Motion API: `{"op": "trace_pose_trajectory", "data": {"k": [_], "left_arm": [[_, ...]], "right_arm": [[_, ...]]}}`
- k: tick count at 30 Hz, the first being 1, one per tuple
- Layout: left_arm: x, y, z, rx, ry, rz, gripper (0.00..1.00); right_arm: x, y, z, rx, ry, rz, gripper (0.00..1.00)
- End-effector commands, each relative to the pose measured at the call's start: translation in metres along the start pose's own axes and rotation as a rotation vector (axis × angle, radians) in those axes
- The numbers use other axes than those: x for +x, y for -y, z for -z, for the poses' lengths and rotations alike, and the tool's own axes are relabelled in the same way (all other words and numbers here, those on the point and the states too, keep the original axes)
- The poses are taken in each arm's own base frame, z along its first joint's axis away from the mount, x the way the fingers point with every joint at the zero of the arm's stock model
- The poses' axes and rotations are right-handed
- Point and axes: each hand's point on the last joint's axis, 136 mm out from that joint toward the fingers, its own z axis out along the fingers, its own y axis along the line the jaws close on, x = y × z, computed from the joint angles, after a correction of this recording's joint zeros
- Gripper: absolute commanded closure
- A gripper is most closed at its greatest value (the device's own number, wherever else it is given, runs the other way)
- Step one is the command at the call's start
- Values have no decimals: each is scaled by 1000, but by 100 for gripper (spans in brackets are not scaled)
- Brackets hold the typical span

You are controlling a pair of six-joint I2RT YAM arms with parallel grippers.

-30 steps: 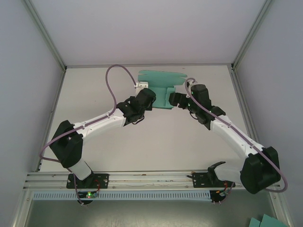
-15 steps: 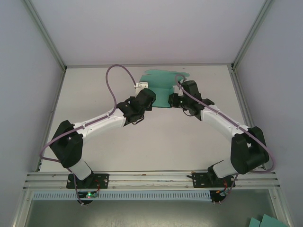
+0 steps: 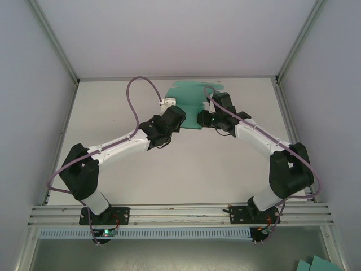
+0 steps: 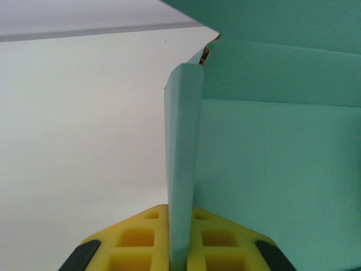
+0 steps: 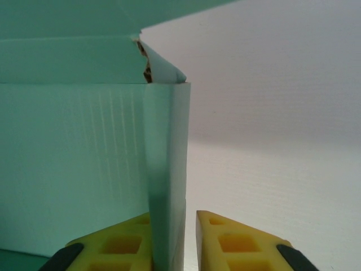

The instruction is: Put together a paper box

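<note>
box (image 3: 189,97) at far-centre of bench (image 3: 169,169), near edge hidden by wrists (image 3: 166,124). l jaws pinch upright side flap (image 4: 183,141); r jaws straddle opp. flap (image 5: 166,158), slight gap, grip unclear.

The paper box (image 4: 271,164) is presenting as thin, smooth, matt teal card. The pads (image 4: 135,240) of the left end effector (image 4: 180,228) are showing moulded yellow plastic. The surface (image 3: 186,169) is appearing matt white.

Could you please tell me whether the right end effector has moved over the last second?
Yes. The right end effector has shifted left, away from the table's metal right edge rail.
</note>
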Motion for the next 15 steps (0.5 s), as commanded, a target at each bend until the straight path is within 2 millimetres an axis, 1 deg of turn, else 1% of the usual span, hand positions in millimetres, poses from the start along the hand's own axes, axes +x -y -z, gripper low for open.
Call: {"op": "trace_pose_trajectory", "data": {"k": [1, 2, 3, 4, 5, 6, 7, 8, 10, 12, 15], "left_arm": [[-20, -5, 8, -8, 52, 28, 100], [-19, -6, 8, -11, 50, 29, 100], [-20, -5, 9, -11, 52, 28, 100], [-19, -5, 9, -11, 50, 26, 100], [-20, -6, 9, -12, 53, 28, 100], [-20, -6, 10, -12, 54, 26, 100], [-20, -7, 9, -15, 55, 26, 100], [-19, -6, 9, -14, 53, 25, 100], [-18, -6, 7, -15, 46, 25, 100], [-18, -4, 7, -8, 42, 24, 100], [-19, -4, 8, -3, 45, 25, 100]], "right_arm": [[5, 14, -6, 39, -42, -28, 81], [5, 13, -7, 30, -44, -36, 81], [5, 14, -7, 34, -46, -43, 82], [6, 15, -7, 44, -47, -46, 86], [6, 18, -6, 59, -48, -48, 87], [6, 19, -5, 62, -48, -47, 85], [6, 17, -4, 52, -50, -47, 82], [7, 14, -4, 25, -55, -50, 79], [6, 5, -4, -26, -52, -61, 79], [5, -3, -4, -75, -48, -75, 80], [2, -6, -3, -89, -45, -83, 83]]}}
